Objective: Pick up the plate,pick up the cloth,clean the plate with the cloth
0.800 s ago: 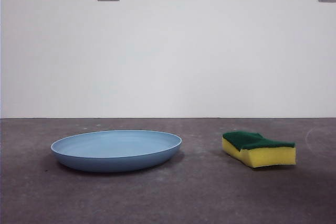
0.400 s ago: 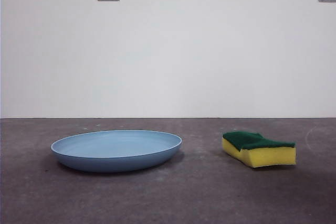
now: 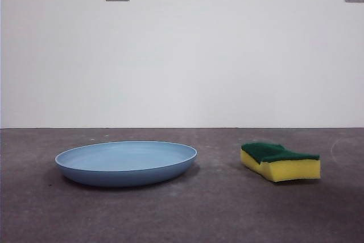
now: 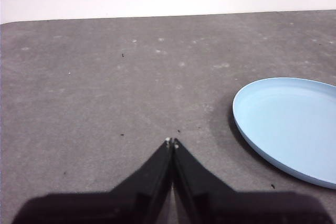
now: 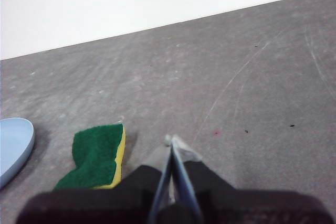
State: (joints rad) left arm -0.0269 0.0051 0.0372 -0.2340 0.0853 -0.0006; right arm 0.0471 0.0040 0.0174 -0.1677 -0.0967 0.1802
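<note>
Evidently nothing has shifted in the last second: the shallow round light-blue plate [image 3: 126, 163] and the yellow-and-green sponge cloth [image 3: 280, 161] lie untouched on the grey table [image 3: 216, 209], both the left pincer [image 4: 171, 141] and the right pincer [image 5: 171, 140] pressed closed, so the task is unstarted.

The left gripper [image 4: 171, 142] hung above the bench with its jaws pressed together, gripping nothing. The right gripper [image 5: 172, 141] was likewise closed and empty, poised over the bench.

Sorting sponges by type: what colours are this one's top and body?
The sponge has a dark green top and a yellow body, clearest in the front view.
</note>
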